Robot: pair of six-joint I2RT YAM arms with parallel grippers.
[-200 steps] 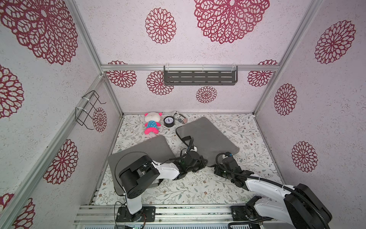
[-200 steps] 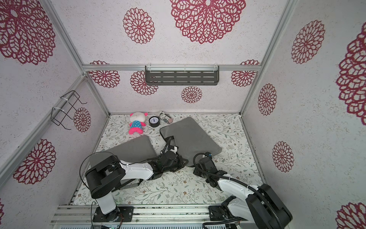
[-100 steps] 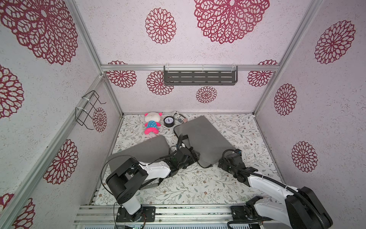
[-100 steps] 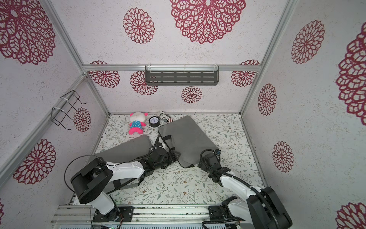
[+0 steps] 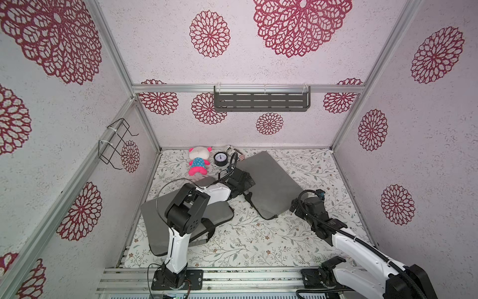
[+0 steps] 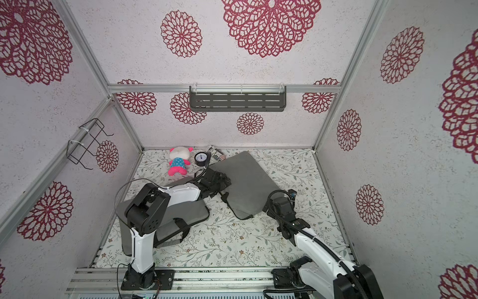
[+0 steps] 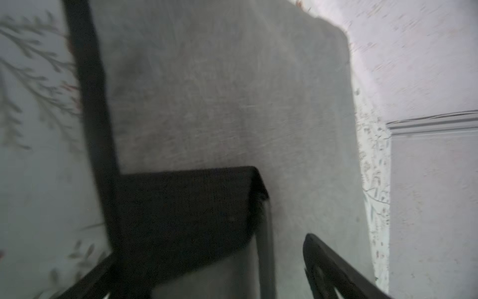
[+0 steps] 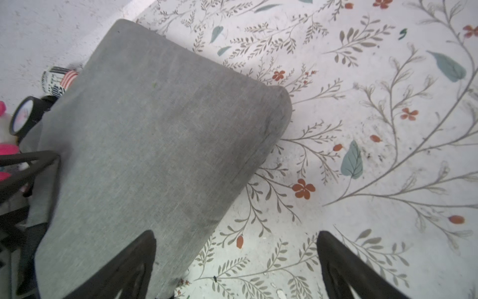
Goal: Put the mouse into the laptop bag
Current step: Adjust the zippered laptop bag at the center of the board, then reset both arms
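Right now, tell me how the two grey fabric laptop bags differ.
The farther grey fabric laptop bag lies diagonally mid-table, almost wholly in view; the nearer grey fabric laptop bag sits front left, partly hidden under the left arm. The open left claw and right claw are at the farther bag's edges; neither is at the nearer bag. Both are flat, grey, with black straps.

Just beyond the left gripper [image 5: 246, 180], toward the back wall: round black gauge [image 5: 220, 158], dial up. Just beside the gauge, further to that gripper's left: pink-and-white plush toy [image 5: 198, 160]. Behind the gauge: small striped can [image 8: 59, 80]. High above: grey slotted shelf [image 5: 261, 102]; far left, wire rack [image 5: 113, 145].
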